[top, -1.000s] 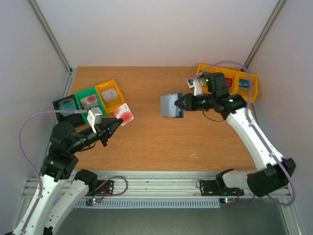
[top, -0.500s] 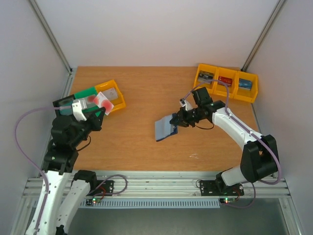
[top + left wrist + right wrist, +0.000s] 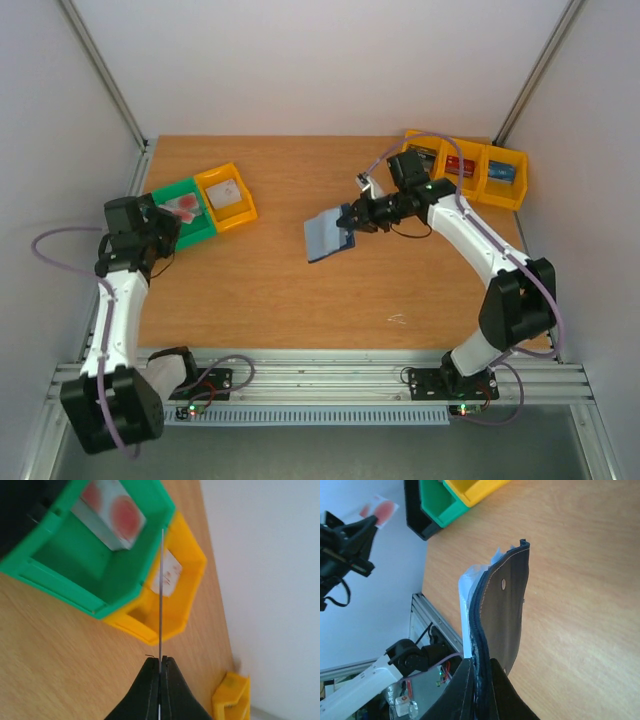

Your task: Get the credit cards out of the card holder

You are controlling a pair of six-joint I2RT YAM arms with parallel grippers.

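right gripper [image 3: 347,220] clamped on soft navy-blue bifold card holder [image 3: 322,237], mid-scene; floppy, so grip near the fold. left gripper [image 3: 160,662] pinching a thin white plastic credit card [image 3: 382,511] by the green plastic bin [image 3: 75,587], far left; light, slick.

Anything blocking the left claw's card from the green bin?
Nothing visible does. The card, pinched edge-on in the left claw, faces the open green bin; a red-spotted card lies inside, leaving room.
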